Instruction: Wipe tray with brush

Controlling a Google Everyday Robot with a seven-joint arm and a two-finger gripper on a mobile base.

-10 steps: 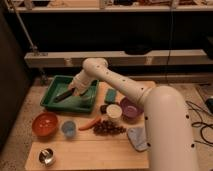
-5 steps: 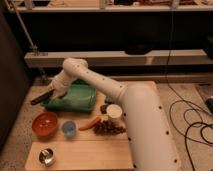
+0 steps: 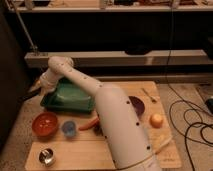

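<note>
The green tray (image 3: 75, 102) lies at the back left of the wooden table. My gripper (image 3: 42, 86) sits at the tray's left rim, at the end of the white arm that reaches across the tray from the lower right. It is shut on the black brush (image 3: 33, 90), whose dark end pokes out to the left, past the tray's edge. The arm hides part of the tray's right side.
In front of the tray stand an orange bowl (image 3: 45, 124), a small blue cup (image 3: 68, 128) and a carrot (image 3: 89, 123). A metal cup (image 3: 47, 156) is near the front edge. On the right are a dark bowl (image 3: 137, 105), an orange fruit (image 3: 156, 120) and a pale yellow item (image 3: 163, 144).
The gripper with the brush has swept left from the inside of the tray to its left rim. The arm has swung across the tray with it.
</note>
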